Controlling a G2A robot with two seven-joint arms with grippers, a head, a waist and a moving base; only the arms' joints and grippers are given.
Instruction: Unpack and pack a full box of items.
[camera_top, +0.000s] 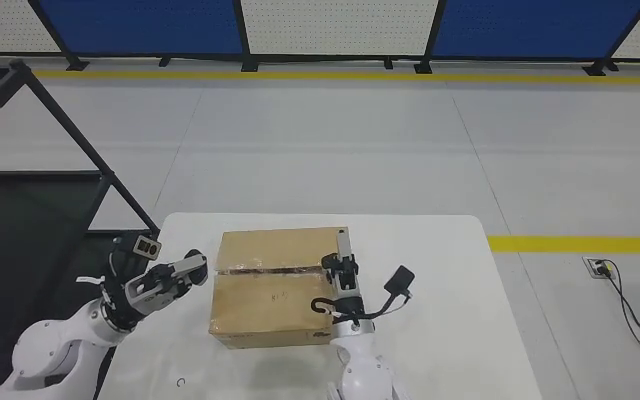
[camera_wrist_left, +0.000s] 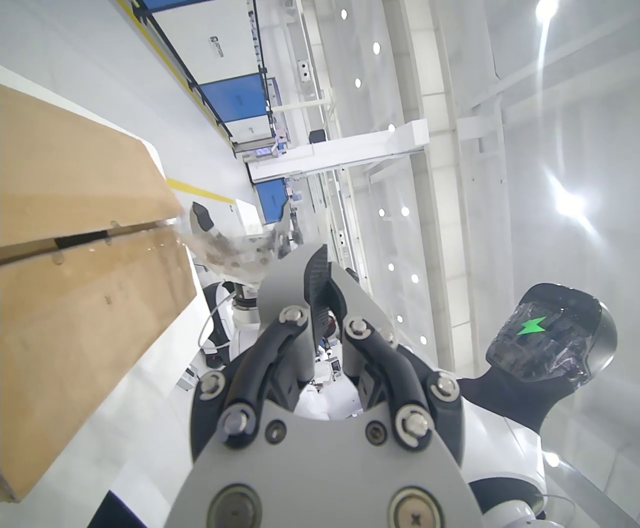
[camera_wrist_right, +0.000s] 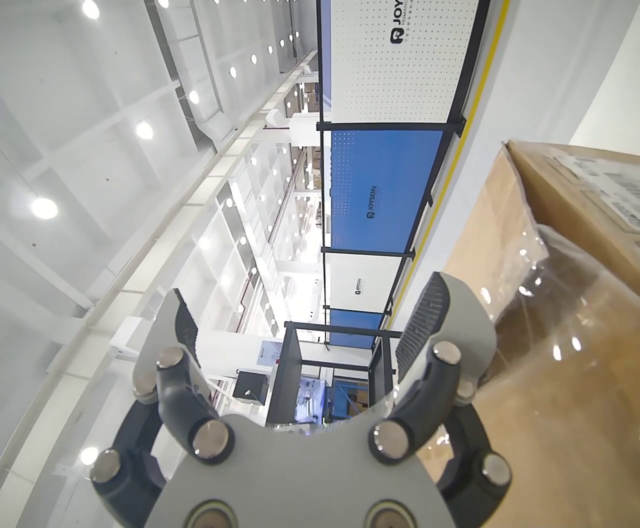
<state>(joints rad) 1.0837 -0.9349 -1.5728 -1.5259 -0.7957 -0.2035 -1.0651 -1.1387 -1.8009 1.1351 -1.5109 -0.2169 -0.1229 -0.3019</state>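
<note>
Cardboard box (camera_top: 270, 290), closed and taped, is set centrally on the table (camera_top: 450, 300). The left gripper (camera_wrist_left: 320, 260) is held pinched together, empty, beside one end; the right gripper (camera_wrist_right: 307, 290) is spread wide beside loose tape (camera_wrist_right: 550, 280) at the other. Unsealing seems in hand: that tape likely must be pinched and peeled.

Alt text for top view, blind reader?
A closed cardboard box with a taped seam sits on a white table. The left gripper, shut, is beside its left end; the right gripper, open, is at its right end.
</note>
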